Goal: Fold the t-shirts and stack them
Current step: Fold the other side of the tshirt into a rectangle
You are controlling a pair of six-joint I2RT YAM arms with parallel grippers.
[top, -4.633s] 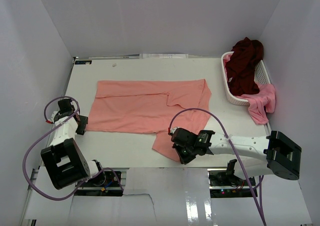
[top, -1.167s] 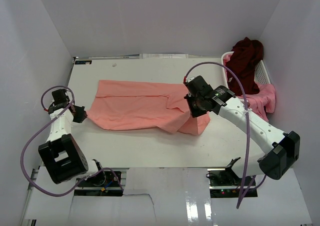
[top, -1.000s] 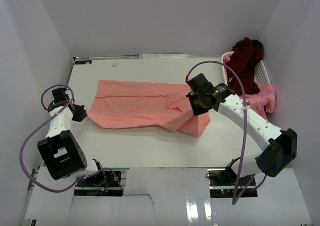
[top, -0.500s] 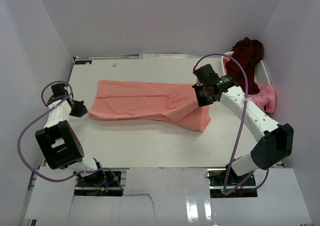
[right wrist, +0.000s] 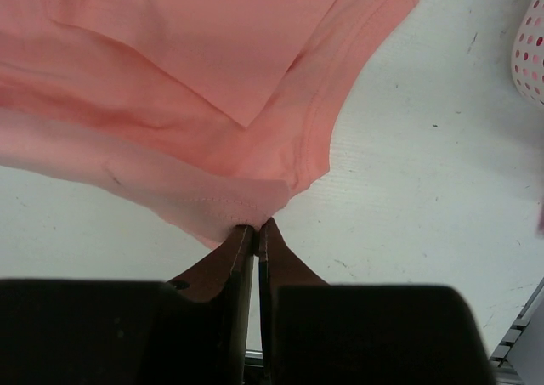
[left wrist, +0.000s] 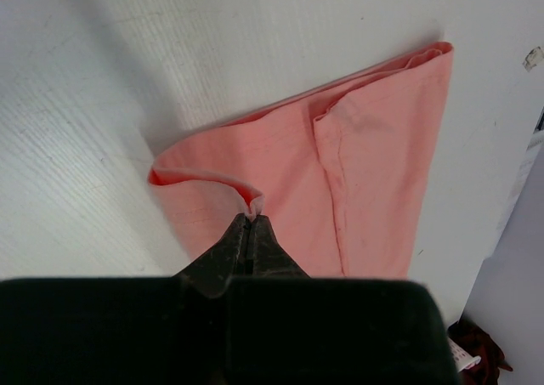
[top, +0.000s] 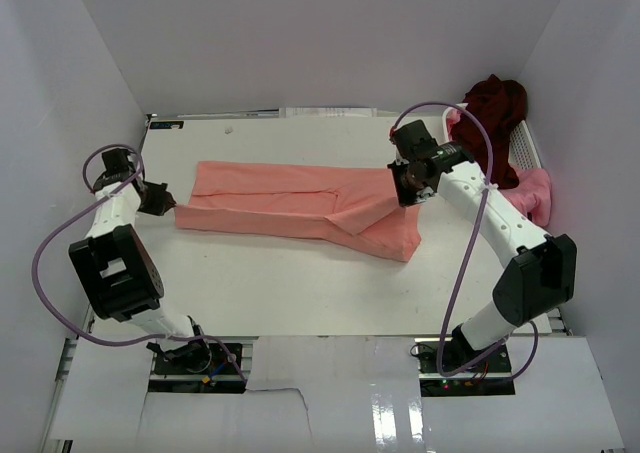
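Observation:
The salmon-pink t-shirt [top: 290,203] lies stretched across the table's middle, its near edge folded over toward the back. My left gripper [top: 165,202] is shut on the shirt's left corner [left wrist: 252,205]. My right gripper [top: 405,186] is shut on the shirt's lifted right edge [right wrist: 242,208], held above the table. A dark maroon t-shirt [top: 490,123] is heaped in the basket at the back right. A brighter pink t-shirt [top: 528,198] hangs over the basket's near rim.
The white slatted basket [top: 524,149] stands at the back right corner, against the right wall. White walls close in the table on three sides. Bare white tabletop [top: 280,283] lies between the shirt and the arm bases.
Both grippers have carried the shirt's near edge toward the back, folding it over itself. The right gripper moved up and right; the left gripper moved back, drawing the cloth taut.

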